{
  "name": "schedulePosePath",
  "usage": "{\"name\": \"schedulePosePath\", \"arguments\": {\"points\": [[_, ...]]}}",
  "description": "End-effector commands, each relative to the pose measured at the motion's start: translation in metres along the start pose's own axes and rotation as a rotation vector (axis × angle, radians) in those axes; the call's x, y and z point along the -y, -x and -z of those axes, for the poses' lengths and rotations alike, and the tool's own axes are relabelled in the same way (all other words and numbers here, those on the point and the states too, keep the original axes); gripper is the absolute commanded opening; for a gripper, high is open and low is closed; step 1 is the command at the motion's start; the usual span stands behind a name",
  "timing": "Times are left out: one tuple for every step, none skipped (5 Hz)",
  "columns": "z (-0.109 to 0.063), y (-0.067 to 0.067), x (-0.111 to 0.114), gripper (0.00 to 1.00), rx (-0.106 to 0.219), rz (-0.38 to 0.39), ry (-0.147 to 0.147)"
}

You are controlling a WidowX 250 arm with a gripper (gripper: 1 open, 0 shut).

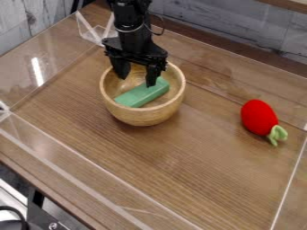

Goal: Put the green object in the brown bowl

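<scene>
Block (pixel 140 94) lies inside the bowl (pixel 143 112), left of centre frame. My gripper (pixel 135 75) hangs over it, jaws spread, holding nothing. I would lift straight up, clear of the rim.

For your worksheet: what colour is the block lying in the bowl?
Mint green; the block shows in the one camera view.

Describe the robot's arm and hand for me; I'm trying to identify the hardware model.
The black robot arm comes down from the top edge as a dark, chunky column, matte with no visible markings. Its black hand ends in short, blunt prongs, all black. A thin pale cable loops out beside the arm. Finer details such as logos or screws are too small to make out.
</scene>
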State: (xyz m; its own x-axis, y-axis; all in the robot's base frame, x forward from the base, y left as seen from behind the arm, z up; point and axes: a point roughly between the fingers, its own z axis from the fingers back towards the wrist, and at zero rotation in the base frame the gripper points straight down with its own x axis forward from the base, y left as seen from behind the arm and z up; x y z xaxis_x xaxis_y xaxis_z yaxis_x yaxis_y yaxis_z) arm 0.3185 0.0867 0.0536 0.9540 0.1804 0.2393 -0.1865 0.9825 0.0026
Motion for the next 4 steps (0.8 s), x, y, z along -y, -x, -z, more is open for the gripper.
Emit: {"name": "schedulePosePath", "arguments": {"points": [[-0.021,-0.018,-0.005,1.00,0.057,-0.015,-0.005],[-0.037,-0.026,0.006,0.00,0.068,0.047,0.019],[-0.047,-0.030,0.015,1.00,0.065,0.112,0.039],[-0.055,-0.030,0.016,1.00,0.069,0.120,0.049]]}}
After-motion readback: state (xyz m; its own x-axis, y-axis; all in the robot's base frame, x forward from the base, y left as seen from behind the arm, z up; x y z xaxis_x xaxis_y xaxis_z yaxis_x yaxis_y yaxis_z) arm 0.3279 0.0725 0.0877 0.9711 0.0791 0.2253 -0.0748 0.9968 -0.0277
